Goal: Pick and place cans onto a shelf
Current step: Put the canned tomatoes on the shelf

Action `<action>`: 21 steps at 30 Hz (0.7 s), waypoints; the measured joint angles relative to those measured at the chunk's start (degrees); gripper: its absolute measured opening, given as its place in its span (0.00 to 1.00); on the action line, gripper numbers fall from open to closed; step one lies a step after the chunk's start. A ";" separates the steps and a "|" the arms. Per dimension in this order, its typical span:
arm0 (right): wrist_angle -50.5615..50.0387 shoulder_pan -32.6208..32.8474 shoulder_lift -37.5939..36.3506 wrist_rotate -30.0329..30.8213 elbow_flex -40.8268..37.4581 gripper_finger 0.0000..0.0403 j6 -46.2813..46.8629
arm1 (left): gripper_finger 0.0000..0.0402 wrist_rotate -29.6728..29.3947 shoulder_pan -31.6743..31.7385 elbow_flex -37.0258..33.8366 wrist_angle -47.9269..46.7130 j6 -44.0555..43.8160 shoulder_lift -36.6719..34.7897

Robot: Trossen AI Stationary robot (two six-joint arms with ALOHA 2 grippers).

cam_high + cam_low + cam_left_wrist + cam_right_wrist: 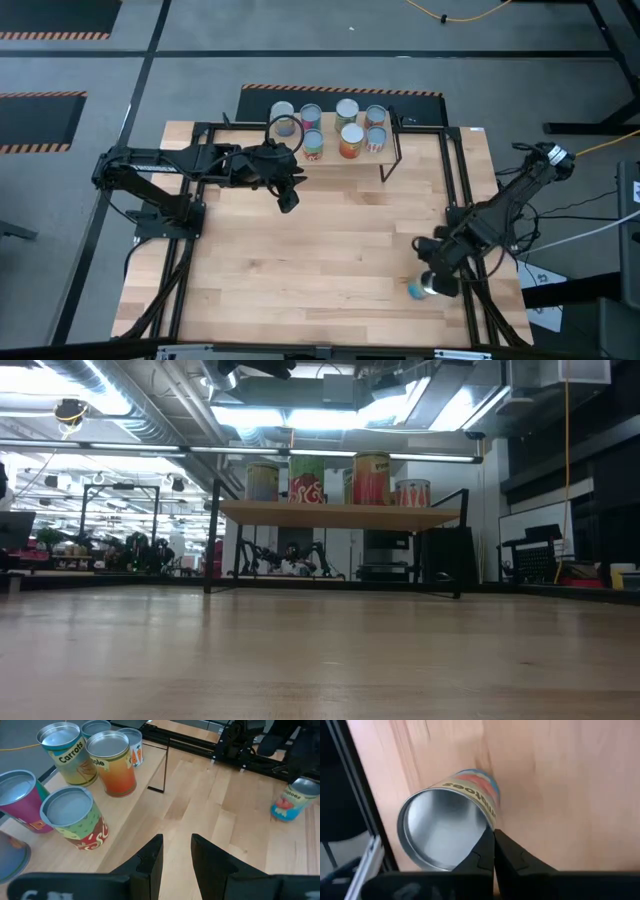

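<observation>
My right end effector (493, 851) has its fingers closed on the rim of the blue tomatoes can (450, 822), holding it near the worktop's (330, 250) right edge. My left end effector (176, 862), part open and empty, hovers by the shelf (390, 150) carrying seven cans (350, 140).

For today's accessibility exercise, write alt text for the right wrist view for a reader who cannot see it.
A blue-labelled can, silver end facing the camera and tilted, is held above the wooden table. The right end effector shows at the picture's bottom edge, its two dark fingers pinching the can's rim between them. A dark metal frame runs along one side.
</observation>
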 joint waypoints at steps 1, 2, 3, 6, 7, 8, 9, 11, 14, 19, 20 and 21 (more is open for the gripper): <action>0.89 -1.73 0.00 0.01 0.00 0.00 -2.15 | 0.23 0.00 0.00 0.00 0.00 0.01 0.00; 1.97 -3.50 0.00 0.02 0.00 0.00 -4.26 | 0.23 0.00 0.00 0.00 0.00 0.01 0.00; 3.14 -5.44 0.00 -0.04 0.00 0.00 -6.34 | 0.23 0.00 0.00 0.00 0.00 0.01 0.00; 6.65 -11.29 0.00 -0.21 0.00 0.00 -11.86 | 0.23 0.00 0.00 0.00 0.00 0.02 0.00; 8.02 -13.21 0.00 -0.22 0.00 0.00 -13.58 | 0.23 0.00 0.00 0.00 0.00 0.02 0.00; 9.34 -15.05 0.00 -0.25 0.00 0.00 -15.43 | 0.23 0.00 0.00 0.00 0.00 0.01 0.00; 10.61 -16.96 0.00 -0.25 0.03 0.00 -17.21 | 0.23 0.00 0.00 0.00 0.00 0.01 0.00; 12.00 -20.37 0.10 -0.28 0.60 0.00 -21.07 | 0.23 -0.02 0.00 0.00 0.00 0.03 0.00; 12.42 -25.21 1.95 -0.37 3.74 0.00 -27.43 | 0.23 -0.02 0.00 0.00 0.00 0.03 0.00; 12.18 -31.36 9.18 -0.01 12.19 0.00 -41.06 | 0.23 -0.02 0.00 0.00 0.00 0.05 0.00; 11.94 -32.44 11.03 -0.04 14.08 0.00 -43.24 | 0.23 -0.02 0.00 0.00 0.00 0.05 0.00; 11.73 -33.53 12.98 -0.07 15.98 0.00 -45.39 | 0.23 -0.02 0.00 0.00 0.00 0.03 0.00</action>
